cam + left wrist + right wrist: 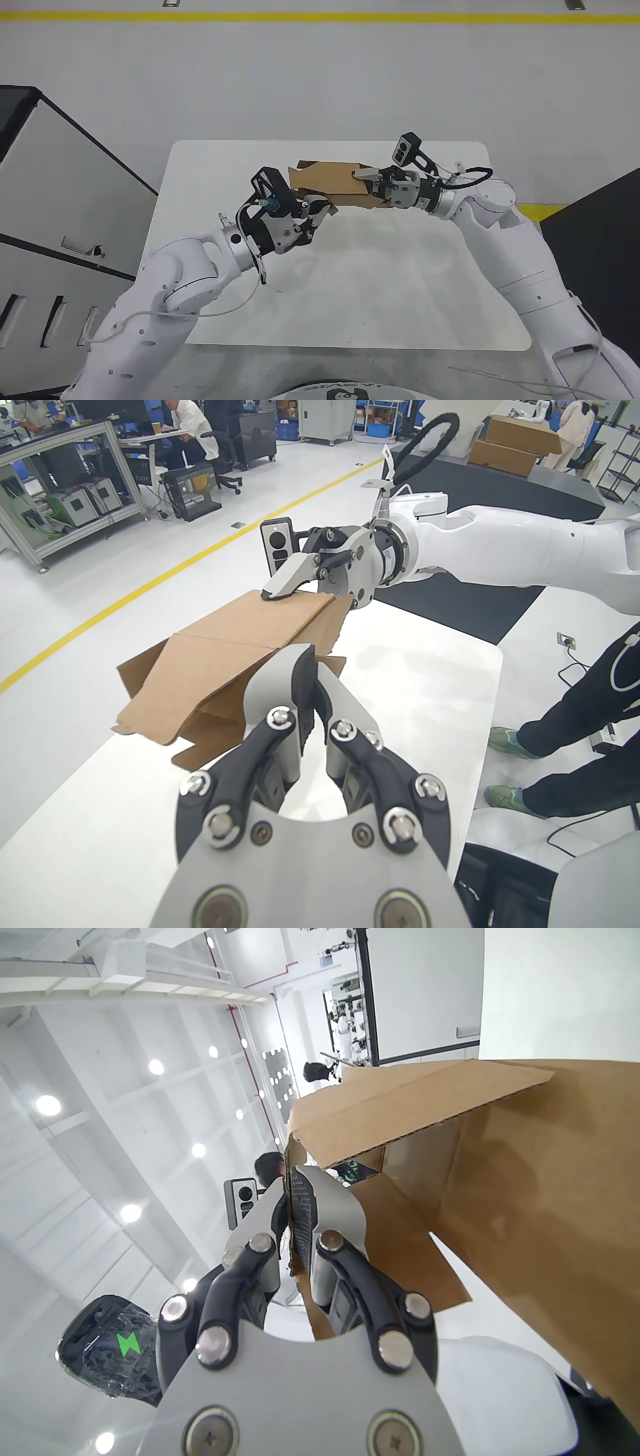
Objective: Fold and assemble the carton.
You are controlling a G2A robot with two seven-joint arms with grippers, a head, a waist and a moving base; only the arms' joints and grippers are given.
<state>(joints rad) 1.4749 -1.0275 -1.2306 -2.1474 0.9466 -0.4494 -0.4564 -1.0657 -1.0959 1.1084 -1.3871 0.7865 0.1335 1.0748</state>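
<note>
From where I stand, the brown corrugated cardboard carton [325, 183] is only half opened: a slack tube with its end flaps hanging loose, carried between the two arms over the far middle of the table, its lower flaps well clear of the top. The right gripper [290, 1198] has its fingers clamped on the carton's right-hand edge, a sheet of card pinched between the pads. The left gripper [306, 665] sits at the near-left side with its fingers pressed together right at a drooping flap; whether any card is caught between them I cannot tell. I'd say the job is at the squaring-up step, with the body not yet pulled into a proper box and no flap folded in. The next move, to my mind, calls for the right side to hold firm while the left draws or pushes its side so the walls stand at right angles, and then for the short flaps to go in before the long ones; thin card like this could buckle or slip if it is tugged unevenly. The white rounded-corner table [400, 300] is smooth and glossy. Beyond it lies a pale grey floor with a yellow painted line [320, 16], a black floor mat [450, 600] off to the right, and a metal-framed workbench [75, 475] far off
</note>
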